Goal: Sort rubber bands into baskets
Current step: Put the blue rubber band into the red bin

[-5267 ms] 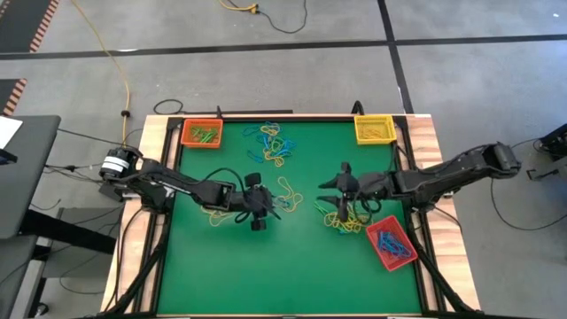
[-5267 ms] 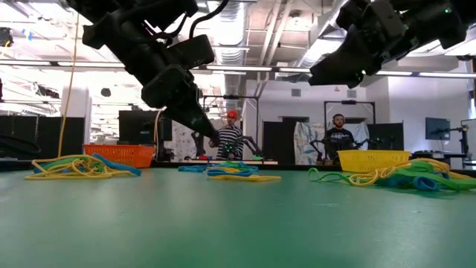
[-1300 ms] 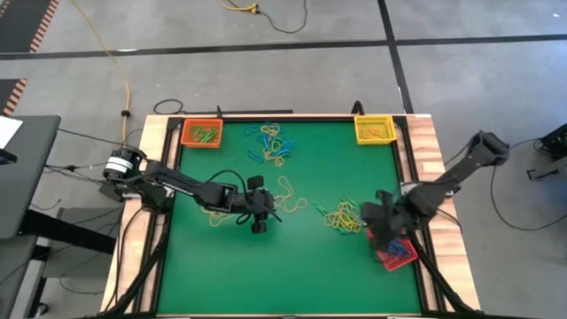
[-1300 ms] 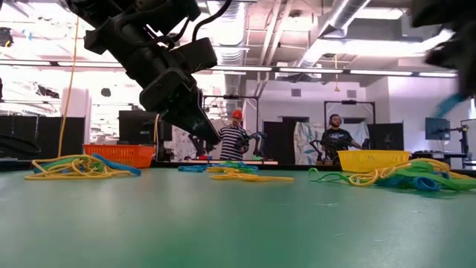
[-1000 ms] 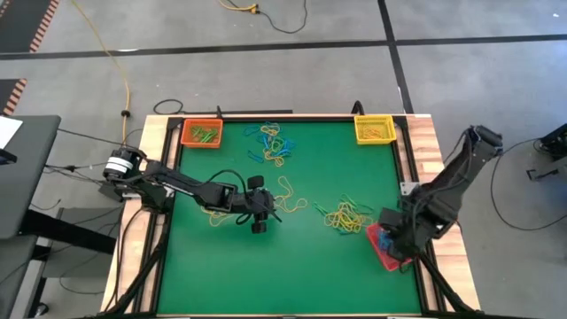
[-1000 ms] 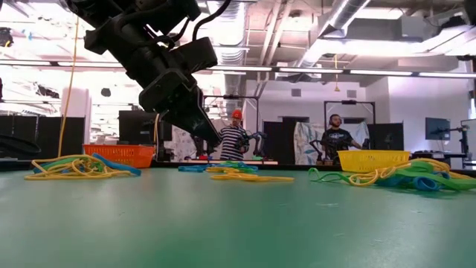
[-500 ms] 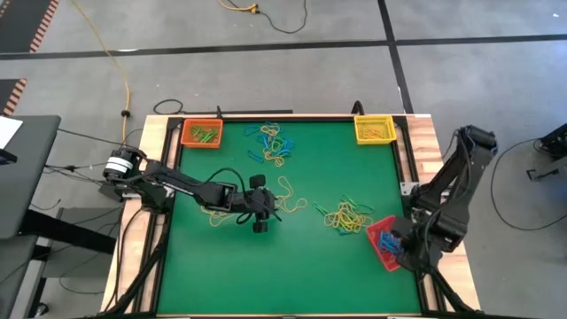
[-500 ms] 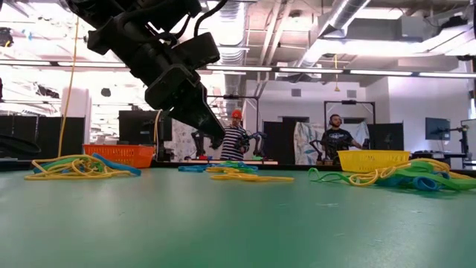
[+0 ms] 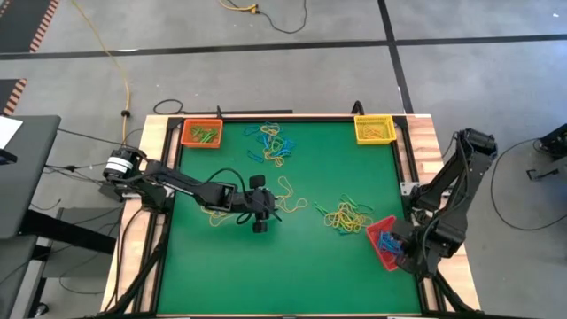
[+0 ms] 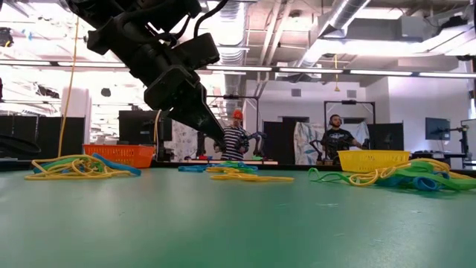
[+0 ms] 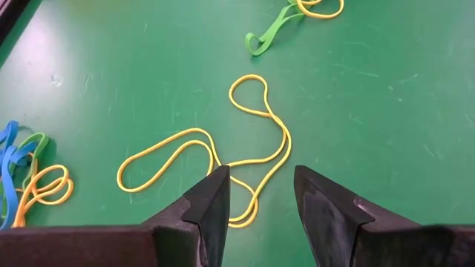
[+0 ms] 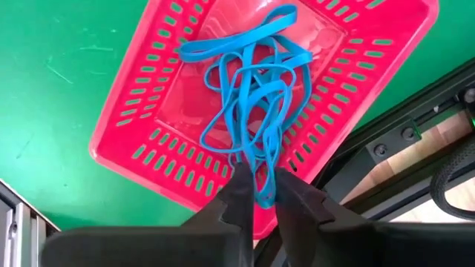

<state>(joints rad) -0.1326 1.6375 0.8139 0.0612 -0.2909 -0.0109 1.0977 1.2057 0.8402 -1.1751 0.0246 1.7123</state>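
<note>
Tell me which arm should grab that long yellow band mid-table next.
Left. The left gripper is open right above the yellow band, while the right gripper is over the red basket with a blue band between its fingers.

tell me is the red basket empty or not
Not empty. The red basket holds a tangle of blue bands, seen from the right wrist.

Blue rubber bands point(image 12: 251, 111) fill the red basket point(image 12: 141, 141); yellow loops point(image 11: 223, 163) lie loose mid-tabletop, orange basket point(image 9: 202, 134) and yellow basket point(image 9: 374, 129) at far corners.
</note>
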